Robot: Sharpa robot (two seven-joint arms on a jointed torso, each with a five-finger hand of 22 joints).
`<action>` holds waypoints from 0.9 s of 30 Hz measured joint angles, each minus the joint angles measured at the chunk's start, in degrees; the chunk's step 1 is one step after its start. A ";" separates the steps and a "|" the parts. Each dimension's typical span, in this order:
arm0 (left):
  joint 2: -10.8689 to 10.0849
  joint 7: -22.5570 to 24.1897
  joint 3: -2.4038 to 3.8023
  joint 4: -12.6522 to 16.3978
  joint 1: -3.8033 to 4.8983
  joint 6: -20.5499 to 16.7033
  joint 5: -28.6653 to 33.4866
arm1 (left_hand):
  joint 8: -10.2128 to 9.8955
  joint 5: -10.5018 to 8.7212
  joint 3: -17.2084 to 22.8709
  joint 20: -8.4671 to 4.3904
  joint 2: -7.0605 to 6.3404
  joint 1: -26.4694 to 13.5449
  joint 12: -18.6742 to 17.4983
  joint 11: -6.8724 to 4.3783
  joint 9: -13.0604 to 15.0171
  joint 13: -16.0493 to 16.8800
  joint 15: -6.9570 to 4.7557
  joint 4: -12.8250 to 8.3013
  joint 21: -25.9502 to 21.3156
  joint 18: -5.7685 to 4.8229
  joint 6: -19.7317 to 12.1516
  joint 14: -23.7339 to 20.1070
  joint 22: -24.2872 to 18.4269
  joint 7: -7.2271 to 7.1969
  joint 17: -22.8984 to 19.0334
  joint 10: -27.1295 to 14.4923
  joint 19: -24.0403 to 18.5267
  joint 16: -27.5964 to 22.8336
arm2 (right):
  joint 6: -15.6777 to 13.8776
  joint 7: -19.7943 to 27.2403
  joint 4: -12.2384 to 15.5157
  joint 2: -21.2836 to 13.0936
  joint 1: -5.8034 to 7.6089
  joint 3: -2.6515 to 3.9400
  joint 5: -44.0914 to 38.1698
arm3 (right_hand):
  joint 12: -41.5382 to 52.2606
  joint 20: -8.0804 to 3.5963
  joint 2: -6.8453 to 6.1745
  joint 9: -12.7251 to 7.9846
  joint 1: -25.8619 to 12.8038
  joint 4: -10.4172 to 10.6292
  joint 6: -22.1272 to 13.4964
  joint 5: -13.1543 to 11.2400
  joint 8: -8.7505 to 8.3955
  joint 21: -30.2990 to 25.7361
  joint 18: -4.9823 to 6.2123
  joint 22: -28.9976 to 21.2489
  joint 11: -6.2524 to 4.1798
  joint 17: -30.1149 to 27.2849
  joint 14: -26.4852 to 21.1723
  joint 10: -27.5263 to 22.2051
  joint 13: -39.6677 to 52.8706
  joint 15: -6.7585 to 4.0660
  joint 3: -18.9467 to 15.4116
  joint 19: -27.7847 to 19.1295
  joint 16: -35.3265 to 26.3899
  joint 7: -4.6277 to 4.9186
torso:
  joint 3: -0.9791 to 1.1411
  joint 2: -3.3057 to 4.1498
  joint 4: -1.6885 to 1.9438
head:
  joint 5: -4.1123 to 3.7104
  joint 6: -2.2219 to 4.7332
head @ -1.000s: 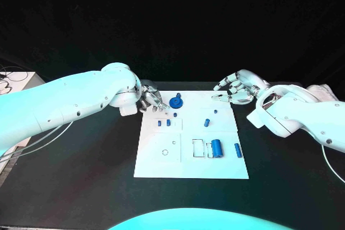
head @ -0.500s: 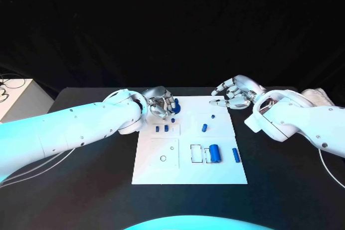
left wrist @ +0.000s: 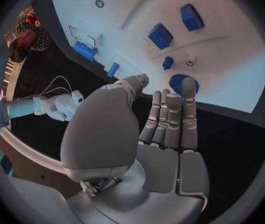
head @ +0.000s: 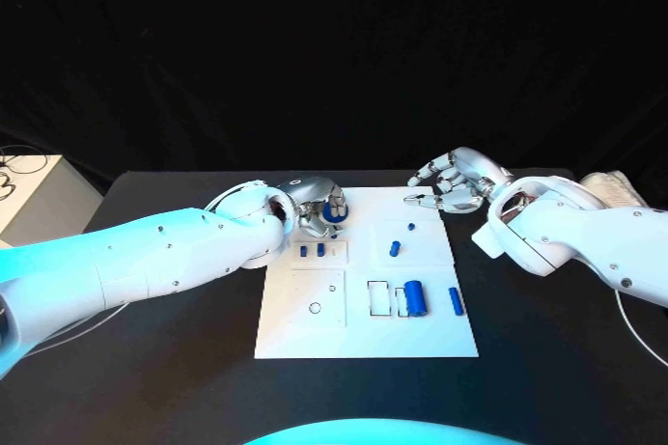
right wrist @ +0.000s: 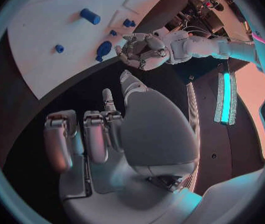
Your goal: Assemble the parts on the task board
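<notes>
Left hand (head: 316,202) moved in over blue part (head: 336,209) at task board (head: 365,334) far edge — grip unclear, right hand (head: 453,180) curled, empty, no legible text.

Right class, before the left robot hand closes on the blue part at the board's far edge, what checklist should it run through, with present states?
1. Left robot hand over the round blue part: ok.
2. Holding that part: cannot tell; in the left wrist view the fingers reach toward it.
3. Right robot hand off the task board: ok.
4. Right robot hand holding nothing: ok.
5. Large blue cylinder lying by its slot, out of the way: ok.
</notes>
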 measured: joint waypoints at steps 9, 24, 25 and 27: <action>0.90 -1.28 -0.18 -0.86 -0.26 3.05 -2.29 | -0.58 0.00 -0.64 0.20 0.00 0.00 0.00 -0.11 -1.38 -0.67 -0.20 0.32 0.45 0.00 0.88 0.20 0.36 0.48 0.06 0.55 -0.21 1.43 | -1.37 0.71 -0.11 0.06 0.00 0.00 0.16 | -6.51 0.00 0.06 -0.12 0.56 0.16 -0.59 0.00 0.00 -3.21 0.00 -0.01 0.10 0.00 -0.01 -3.79 -0.01 0.00 0.16 0.00 -1.55 -0.20 | 0.02 -0.01 0.06 | -0.07 -0.06; 2.16 -2.31 -0.25 -2.31 -0.67 4.12 -4.01 | -1.24 0.00 1.14 0.20 0.15 1.87 -0.29 -0.31 -3.68 -1.96 -0.12 0.01 1.70 0.00 3.03 0.74 1.47 0.37 -0.72 1.99 -0.21 3.54 | -2.64 1.60 -0.12 0.12 0.00 -0.01 0.44 | -8.85 0.00 0.06 -0.12 0.56 0.00 -0.60 0.00 0.25 -4.86 0.00 -0.02 0.10 0.00 -0.01 -5.44 -0.01 0.01 0.33 0.00 -2.00 -0.21 | -0.01 -0.01 0.03 | -0.15 -0.06; 2.21 -2.35 -0.25 -2.40 -0.68 4.15 -4.07 | -1.24 0.00 1.24 0.19 0.20 1.92 -0.29 -0.31 -3.76 -2.03 -0.12 0.06 1.70 0.00 3.03 0.74 1.52 0.38 -0.79 1.99 -0.21 3.54 | -2.66 1.61 -0.12 0.12 0.00 -0.01 0.45 | -8.85 0.00 0.06 -0.12 0.56 0.00 -0.60 0.00 0.24 -4.86 0.00 -0.02 0.10 0.00 -0.01 -5.44 -0.01 0.01 0.33 0.00 -2.00 -0.21 | -0.01 -0.01 0.03 | -0.14 -0.10; 2.29 -2.47 -0.25 -2.57 -0.69 4.26 -4.20 | -1.24 0.00 1.61 0.19 0.38 2.09 -0.51 -0.31 -3.96 -2.14 -0.12 -0.16 1.95 0.00 3.24 0.74 1.64 0.58 -1.00 1.99 -0.21 3.54 | -2.70 1.65 -0.11 0.11 0.00 -0.01 0.47 | -8.85 0.00 0.06 -0.12 0.56 0.00 -0.60 0.00 0.24 -4.86 0.00 -0.02 0.10 0.00 -0.01 -5.44 -0.01 0.01 0.33 0.00 -2.00 -0.21 | -0.01 0.00 0.02 | -0.14 -0.16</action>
